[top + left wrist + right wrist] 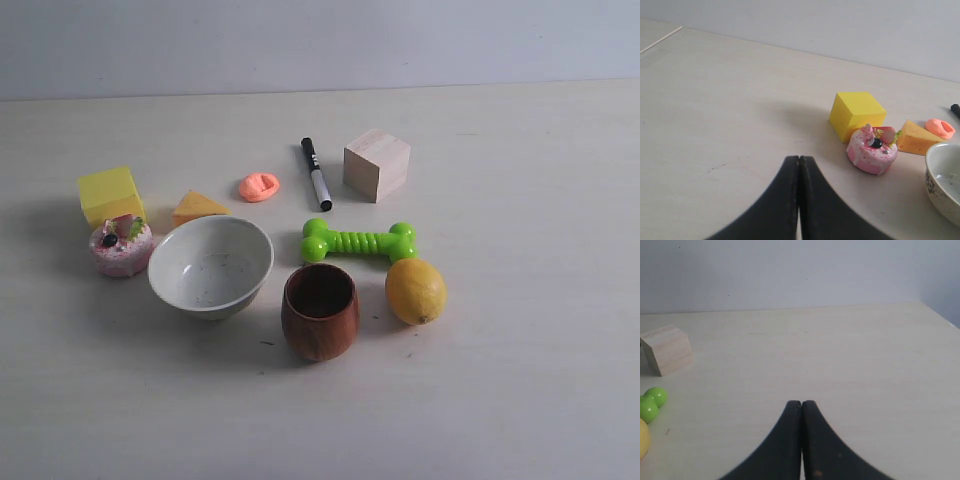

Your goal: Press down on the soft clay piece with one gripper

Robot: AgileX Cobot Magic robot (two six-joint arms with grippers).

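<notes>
The soft clay piece [259, 186] is a small salmon-orange blob with a dent on top, lying on the table between the orange-yellow wedge [198, 208] and the black marker [316, 173]. The left wrist view shows the soft clay piece [940, 128] far off, beyond the wedge [917, 138]. My left gripper [799, 158] is shut with nothing in it, over bare table well short of the pink cupcake toy [872, 149]. My right gripper [801, 402] is shut and empty, over bare table away from the wooden cube [667, 349]. Neither gripper appears in the exterior view.
A yellow cube [111, 194] and the pink cupcake toy [121, 245] stand at the left. A white bowl [211, 265], a brown wooden cup [319, 311], a lemon [415, 290] and a green bone toy [359, 241] sit in front of the clay. The wooden cube [377, 164] is behind right.
</notes>
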